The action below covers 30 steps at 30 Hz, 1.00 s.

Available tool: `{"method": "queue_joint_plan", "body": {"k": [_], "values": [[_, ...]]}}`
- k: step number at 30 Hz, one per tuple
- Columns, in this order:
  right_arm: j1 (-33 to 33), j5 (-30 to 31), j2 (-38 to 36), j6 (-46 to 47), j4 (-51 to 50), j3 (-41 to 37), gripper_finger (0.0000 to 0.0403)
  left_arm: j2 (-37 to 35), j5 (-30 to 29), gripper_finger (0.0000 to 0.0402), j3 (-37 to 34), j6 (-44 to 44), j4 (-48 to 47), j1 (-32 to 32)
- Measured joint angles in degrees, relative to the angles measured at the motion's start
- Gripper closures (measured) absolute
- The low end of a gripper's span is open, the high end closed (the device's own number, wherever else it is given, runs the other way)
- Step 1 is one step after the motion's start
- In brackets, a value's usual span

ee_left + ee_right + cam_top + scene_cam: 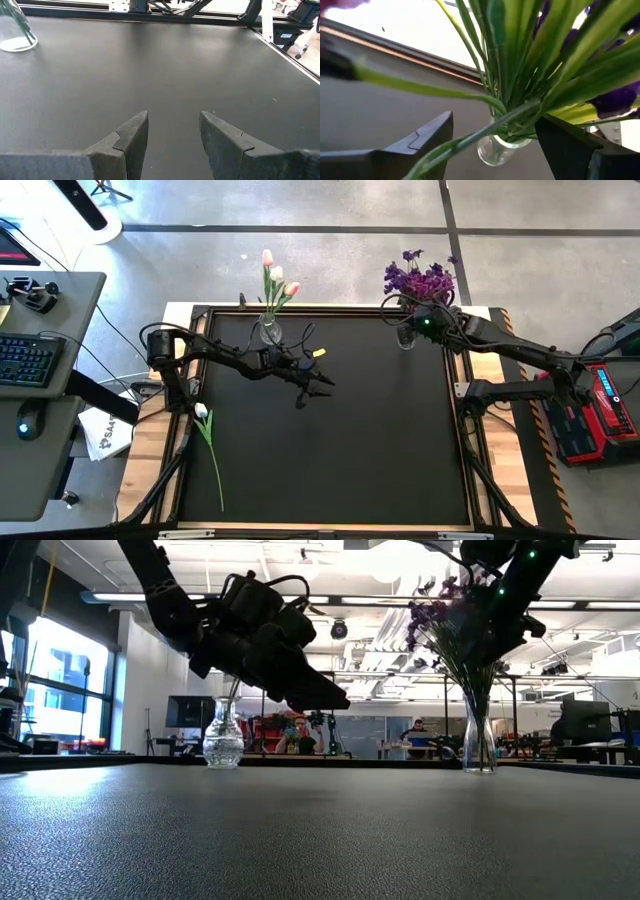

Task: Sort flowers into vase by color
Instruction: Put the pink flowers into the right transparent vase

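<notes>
A clear vase [270, 332] near the table's far edge holds pink and white tulips [275, 280]. A second clear vase [405, 337] to its right holds bushy purple blooms [420, 280]. One white tulip [207, 430] lies flat on the table by the left edge. My left gripper [312, 388] hovers open above the mat, right of the tulip vase, holding nothing. My right gripper [495, 130] is open above the purple vase's mouth [495, 150], its fingers on either side of the green stems [505, 75]. My right gripper comes from above at the purple bunch. One green stem [470, 140] runs across the gap between its open fingers. A leaf lies close against one finger [565, 140]; whether they touch I cannot tell.
A raised frame [465, 390] borders the black mat. The mat's middle and near part [340, 460] are bare. A desk with keyboard and mouse [30, 360] stands left of the table, and a red device [600, 395] sits to the right. People sit in the room far behind [300, 735].
</notes>
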Motion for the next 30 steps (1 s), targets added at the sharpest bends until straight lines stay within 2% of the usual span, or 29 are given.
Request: {"method": "queue_joint_plan", "body": {"k": [4, 10, 16, 21, 25, 28, 30], "values": [[0.0, -2.3, 0.0, -1.0, -3.8, 2.6, 0.0129, 0.0, 0.0, 0.0236, 0.0, 0.0, 0.0, 0.0], [0.0, -2.7, 0.0, 1.7, -13.0, 8.0, 0.0107, 0.0, 0.0, 0.0236, 0.0, 0.0, 0.0, 0.0], [0.0, -3.1, 0.0, 2.0, -16.0, 12.9, 0.0125, 0.0, 0.0, 0.0236, 0.0, 0.0, 0.0, 0.0], [0.0, -1.5, 0.0, 2.3, -13.1, 13.2, 0.0191, 0.0, 0.0, 0.0236, 0.0, 0.0, 0.2, 0.0], [0.0, 2.0, 0.0, 2.2, -9.9, 11.6, 0.0280, 0.0, 0.0, 0.0236, 0.0, 0.0, 0.6, 0.0], [0.0, 2.0, 0.0, 2.3, -7.8, 10.0, 0.0359, 0.0, 0.0, 0.0236, 0.0, 0.0, 0.6, -0.1], [0.0, 1.6, 0.0, 2.6, -7.6, 8.8, 0.0391, 0.0, 0.0, 0.0236, 0.0, 0.0, 0.6, -0.1]]}}
